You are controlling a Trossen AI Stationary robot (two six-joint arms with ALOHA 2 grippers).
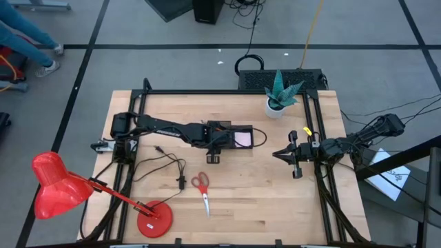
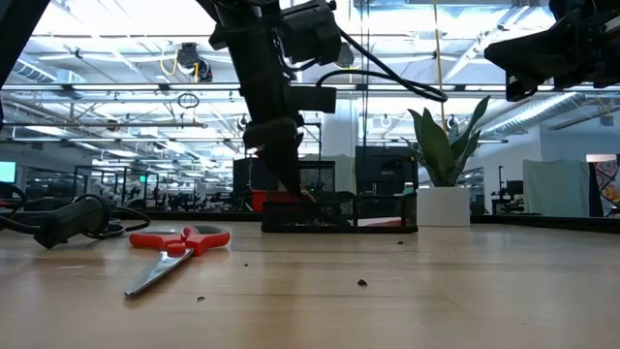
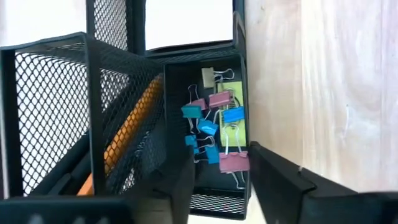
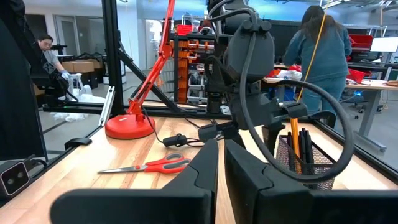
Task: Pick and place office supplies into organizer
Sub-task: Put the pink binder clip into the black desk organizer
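Observation:
The black mesh organizer [image 1: 234,136] stands at the table's middle, with a pink sticky-note pad [image 1: 242,138] in it. In the left wrist view its tall compartment [image 3: 56,112] holds an orange pencil [image 3: 127,134]. Its low one holds blue and pink clips [image 3: 211,127] and a yellow piece [image 3: 235,118]. My left gripper [image 3: 221,186] is open and empty, pointing down over the low compartment's edge, and shows at the organizer's near-left side in the high view [image 1: 213,153]. Red-handled scissors [image 1: 201,187] lie flat nearer the front. My right gripper [image 1: 281,155] is shut and empty, raised to the organizer's right.
A red desk lamp [image 1: 62,189] stands at the front left on its round base [image 1: 155,220]. Black cables [image 1: 169,165] lie left of the scissors. A white plant pot [image 1: 278,107] stands at the far right. People are in the room beyond the table.

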